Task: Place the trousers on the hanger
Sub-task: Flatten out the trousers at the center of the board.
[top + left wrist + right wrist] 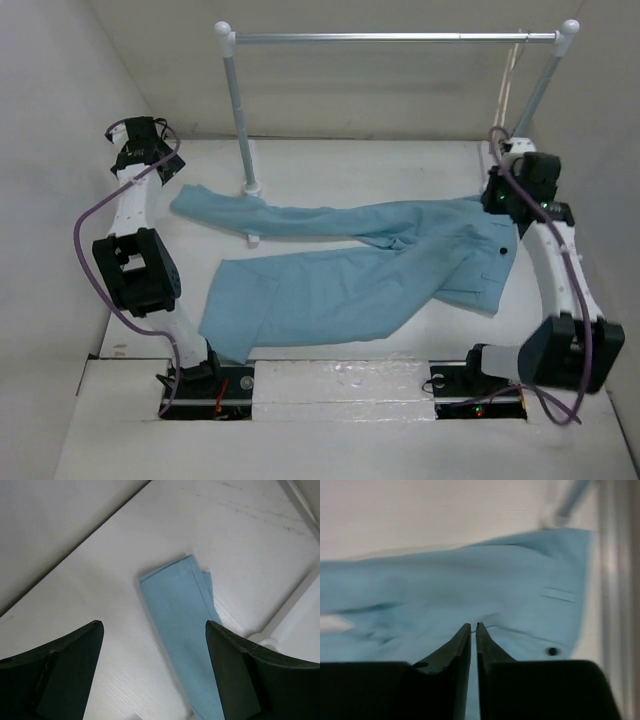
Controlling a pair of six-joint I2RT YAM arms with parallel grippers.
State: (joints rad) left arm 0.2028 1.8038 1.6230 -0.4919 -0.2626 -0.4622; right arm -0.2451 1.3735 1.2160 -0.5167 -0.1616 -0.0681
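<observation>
The light blue trousers (360,265) lie flat on the white table, legs to the left, waistband with the dark button (503,250) to the right. My left gripper (160,166) is open and empty above the end of the far leg (180,605). My right gripper (492,200) is shut, hovering over the waistband area (520,595); the button (552,651) shows just right of its fingers. The thin cream hanger (510,85) hangs from the right end of the rail.
A silver rail (395,38) on white posts stands at the back. Its left post foot (252,187) touches the far leg and shows in the left wrist view (295,615). White walls close in on both sides.
</observation>
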